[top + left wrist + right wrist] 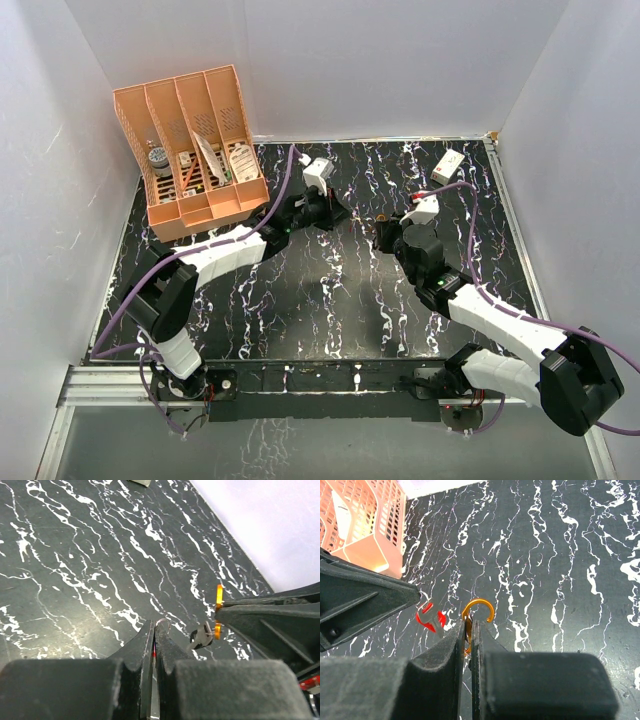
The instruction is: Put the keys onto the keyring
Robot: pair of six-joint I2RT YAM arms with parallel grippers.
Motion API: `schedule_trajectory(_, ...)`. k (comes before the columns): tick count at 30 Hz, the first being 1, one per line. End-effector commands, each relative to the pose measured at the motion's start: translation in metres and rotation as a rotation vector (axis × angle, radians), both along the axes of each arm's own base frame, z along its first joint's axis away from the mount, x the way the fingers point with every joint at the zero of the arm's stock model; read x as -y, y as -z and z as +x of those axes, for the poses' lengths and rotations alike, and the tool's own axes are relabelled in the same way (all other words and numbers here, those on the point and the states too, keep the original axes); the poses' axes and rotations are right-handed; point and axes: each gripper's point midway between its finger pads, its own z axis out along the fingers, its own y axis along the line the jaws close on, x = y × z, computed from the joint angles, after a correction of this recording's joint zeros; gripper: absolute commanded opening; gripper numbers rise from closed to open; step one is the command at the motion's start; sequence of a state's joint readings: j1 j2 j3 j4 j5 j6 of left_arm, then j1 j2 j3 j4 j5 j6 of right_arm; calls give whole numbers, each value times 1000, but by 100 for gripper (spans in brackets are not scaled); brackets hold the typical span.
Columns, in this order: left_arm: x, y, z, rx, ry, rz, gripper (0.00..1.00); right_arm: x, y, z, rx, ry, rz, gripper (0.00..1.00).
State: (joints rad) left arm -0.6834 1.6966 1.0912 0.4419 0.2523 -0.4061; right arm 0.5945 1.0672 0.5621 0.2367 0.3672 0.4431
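Our right gripper [471,626] clenches the keyring [481,605], its gold loop rising past the fingertips [461,637], long axis across them. Our left gripper [156,628] pinches the red key [430,618], which juts from its tips just left of the loop, not touching, over the black marbled table [330,300] between white walls [350,60].

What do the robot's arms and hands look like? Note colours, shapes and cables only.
The left arm and right arm have white shells with black joints; a purple cable trails along each. The left hand and right hand are black, with two wedge-shaped fingers.
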Motion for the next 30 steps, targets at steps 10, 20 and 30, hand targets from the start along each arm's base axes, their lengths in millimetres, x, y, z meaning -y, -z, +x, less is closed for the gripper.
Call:
schedule_trajectory(10, 11, -51, -10, -139, 1, -129, 0, 2, -30, 12, 105, 26, 11, 0)
schedule_trajectory(20, 10, -51, -11, -205, -27, -140, 0, 5, -33, 18, 152, 53, -2, 0)
schedule_trajectory(30, 11, -59, -12, -239, -46, -190, 0, 2, -33, 25, 206, 45, -18, 0)
